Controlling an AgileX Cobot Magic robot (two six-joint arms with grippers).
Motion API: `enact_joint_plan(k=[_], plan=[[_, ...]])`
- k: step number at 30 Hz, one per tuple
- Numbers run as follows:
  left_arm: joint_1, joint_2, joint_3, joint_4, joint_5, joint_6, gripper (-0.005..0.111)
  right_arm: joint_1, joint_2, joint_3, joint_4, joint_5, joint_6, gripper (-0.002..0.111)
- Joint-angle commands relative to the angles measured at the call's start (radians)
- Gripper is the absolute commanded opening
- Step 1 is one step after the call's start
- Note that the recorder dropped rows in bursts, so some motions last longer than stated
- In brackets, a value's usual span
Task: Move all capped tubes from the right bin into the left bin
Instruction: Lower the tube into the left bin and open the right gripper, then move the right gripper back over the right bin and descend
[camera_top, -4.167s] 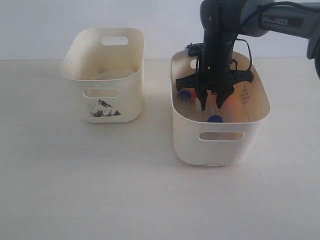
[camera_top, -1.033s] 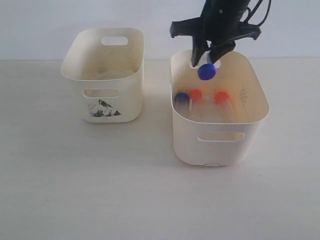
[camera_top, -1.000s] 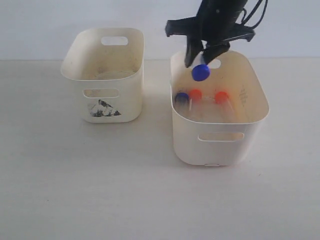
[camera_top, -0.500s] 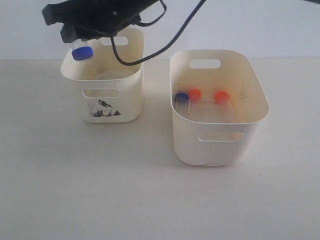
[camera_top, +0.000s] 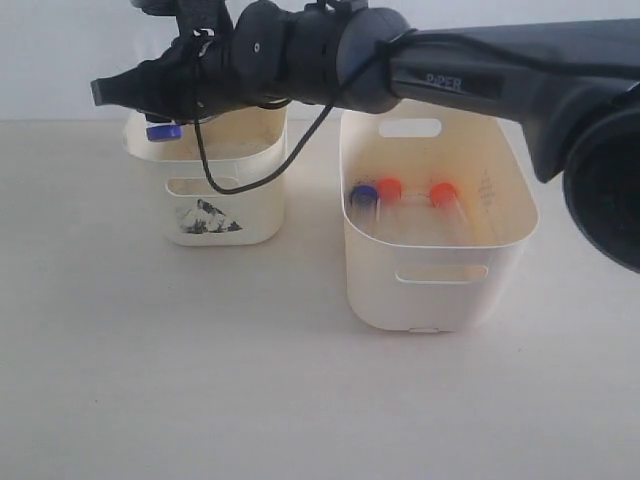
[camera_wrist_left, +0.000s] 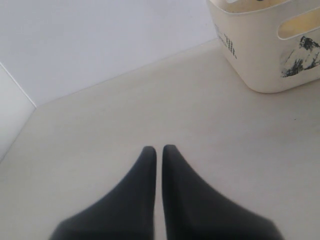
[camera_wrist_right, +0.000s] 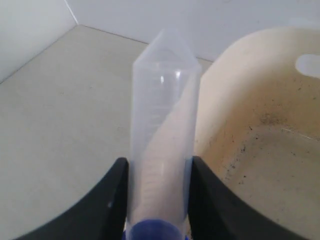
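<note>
Cream plastic forms both bins on the pale tabletop (camera_top: 200, 380) in the exterior view. The right arm's black gripper (camera_top: 168, 115) reaches across the middle to the smaller cream bin with the black mountain-like picture (camera_top: 250, 215). It is clamped on a small clear tube with a blue screw cap (camera_top: 163, 131), which hangs at that bin's rim on the side away from the larger plain cream bin with oval handle cut-outs (camera_top: 440, 300). Inside the larger bin lie three more capped tubes: one blue-capped (camera_top: 364, 195) and two orange-red-capped (camera_top: 390, 188) (camera_top: 443, 193).

From the left wrist, the left arm's black gripper (camera_wrist_left: 158, 165) hangs over bare tabletop with its fingers together, only a thin slit between them and nothing held. A corner of the smaller bin stands well apart from it.

From the right wrist, the blue-capped tube is pinched between two black fingers (camera_wrist_right: 112, 200) just above its cap. Its pointed clear end lies over the smaller bin's rim, with the bin's speckled inside to one side.
</note>
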Motion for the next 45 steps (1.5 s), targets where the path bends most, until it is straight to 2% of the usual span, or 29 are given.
enact_joint_plan(k=[1,3,5,6,7,8,10,11,12,16,20,24,27,30,33,36,40,45], plan=[[-0.005,0.0,-0.004,-0.003,-0.005,-0.01,0.004,-0.016,0.008,-0.006,-0.007,0.004,0.011,0.012],[-0.005,0.0,-0.004,-0.003,-0.005,-0.01,0.004,-0.018,0.008,-0.006,-0.007,0.018,0.011,0.029],[-0.005,0.0,-0.004,-0.003,-0.005,-0.01,0.004,-0.018,0.008,-0.006,-0.007,0.027,0.013,0.052],[-0.005,0.0,-0.004,-0.003,-0.005,-0.01,0.004,-0.018,0.005,-0.006,-0.007,0.035,0.013,0.058],[-0.005,0.0,-0.004,-0.003,-0.005,-0.01,0.004,-0.018,0.001,-0.006,-0.007,0.045,0.015,0.056],[-0.005,0.0,-0.004,-0.003,-0.005,-0.01,0.004,-0.018,-0.002,-0.006,-0.007,0.064,0.025,0.047],[-0.005,0.0,-0.004,-0.003,-0.005,-0.01,0.004,-0.018,-0.016,-0.006,-0.009,0.093,0.027,0.017],[-0.005,0.0,-0.004,-0.003,-0.005,-0.01,0.004,-0.018,-0.021,-0.006,-0.015,0.11,0.017,-0.002],[-0.005,0.0,-0.004,-0.003,-0.005,-0.01,0.004,-0.02,-0.032,-0.006,-0.021,0.132,0.018,0.001],[-0.005,0.0,-0.004,-0.003,-0.005,-0.01,0.004,-0.028,-0.089,-0.006,-0.108,0.296,0.037,0.0],[-0.005,0.0,-0.004,-0.003,-0.005,-0.01,0.004,-0.032,-0.166,0.007,-0.328,0.488,0.186,0.0],[-0.005,0.0,-0.004,-0.003,-0.005,-0.01,0.004,-0.032,-0.259,0.087,-0.496,0.595,0.286,0.0],[-0.005,0.0,-0.004,-0.003,-0.005,-0.01,0.004,-0.032,-0.366,0.211,-0.535,0.595,0.308,0.0],[-0.005,0.0,-0.004,-0.003,-0.005,-0.01,0.004,-0.032,-0.488,0.377,-0.608,0.522,0.4,0.0],[-0.005,0.0,-0.004,-0.003,-0.005,-0.01,0.004,-0.041,-0.597,0.53,-0.711,0.446,0.573,0.0],[-0.005,0.0,-0.004,-0.003,-0.005,-0.01,0.004,-0.06,-0.669,0.632,-0.793,0.448,0.786,0.0],[-0.005,0.0,-0.004,-0.003,-0.005,-0.01,0.004,-0.117,-0.674,0.643,-0.788,0.564,0.984,0.0],[-0.005,0.0,-0.004,-0.003,-0.005,-0.01,0.004,-0.23,-0.63,0.584,-0.709,0.679,0.927,0.0]])
